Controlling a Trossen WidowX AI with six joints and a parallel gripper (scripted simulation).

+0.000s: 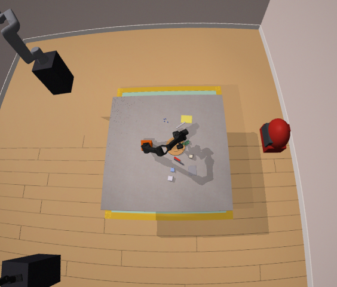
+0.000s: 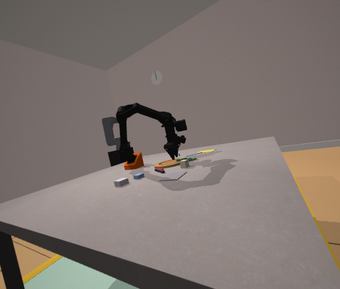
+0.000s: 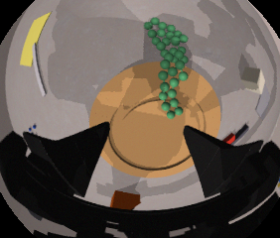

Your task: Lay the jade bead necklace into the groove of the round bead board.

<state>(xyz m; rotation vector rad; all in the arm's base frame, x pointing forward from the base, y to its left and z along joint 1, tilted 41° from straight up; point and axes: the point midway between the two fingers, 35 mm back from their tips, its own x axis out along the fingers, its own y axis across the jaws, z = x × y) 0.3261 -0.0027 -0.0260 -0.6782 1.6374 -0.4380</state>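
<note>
The jade bead necklace is a bunched strip of green beads. One end lies on the round bead board, reaching over the groove's far side; the other end lies off the board on the table. The board is orange-brown wood with a thin circular groove, largely bare of beads. My gripper is open and empty above the board; in the wrist view its fingertips stand either side of the groove's middle, with the necklace's near end just beyond them. In the top view the arm hides part of the board.
A beige block and a red and black pen-like item lie near the board. A yellow sheet, a grey flat square, a blue block and a white block lie farther out.
</note>
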